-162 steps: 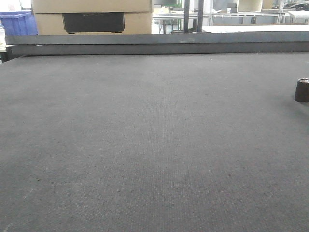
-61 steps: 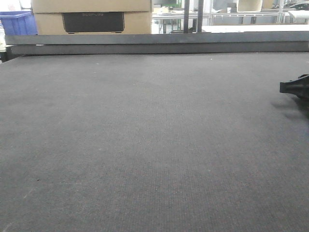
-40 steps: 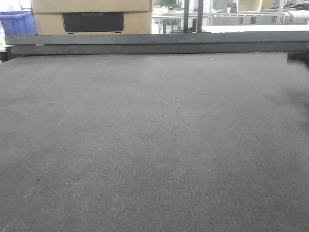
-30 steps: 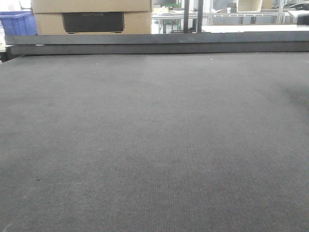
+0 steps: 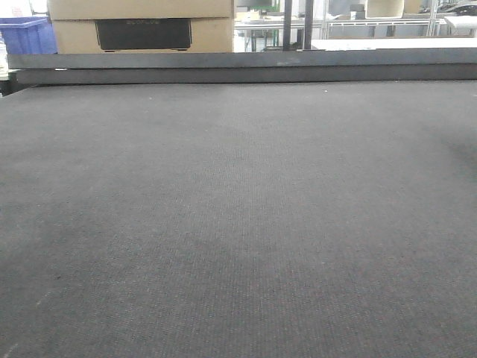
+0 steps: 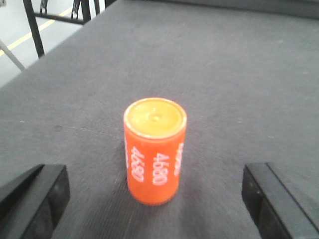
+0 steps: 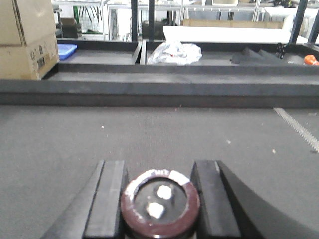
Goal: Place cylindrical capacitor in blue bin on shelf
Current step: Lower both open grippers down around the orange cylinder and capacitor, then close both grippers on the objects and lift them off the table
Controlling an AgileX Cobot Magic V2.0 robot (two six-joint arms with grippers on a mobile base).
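The cylindrical capacitor (image 7: 160, 203), dark maroon with a pale rim and two pale terminals on its flat top, sits between the two black fingers (image 7: 107, 199) of my right gripper (image 7: 160, 206), which is shut on it above the dark grey mat. My left gripper (image 6: 152, 209) is open low over the mat, and an upright orange cylinder (image 6: 154, 149) marked 4680 stands between its fingers (image 6: 35, 199) without touching them. The front view shows neither gripper nor the capacitor. The steel shelf is not clearly in view.
A raised dark rail (image 7: 159, 89) bounds the mat's far side. Beyond it are a cardboard box (image 7: 27, 42), a blue tray (image 7: 66, 50) and a white bag (image 7: 174, 52). The front view shows a cardboard box (image 5: 141, 26) and a blue bin (image 5: 26, 33).
In the front view the capacitor stood at the right edge, then my right gripper came in there. Both have since left that view.
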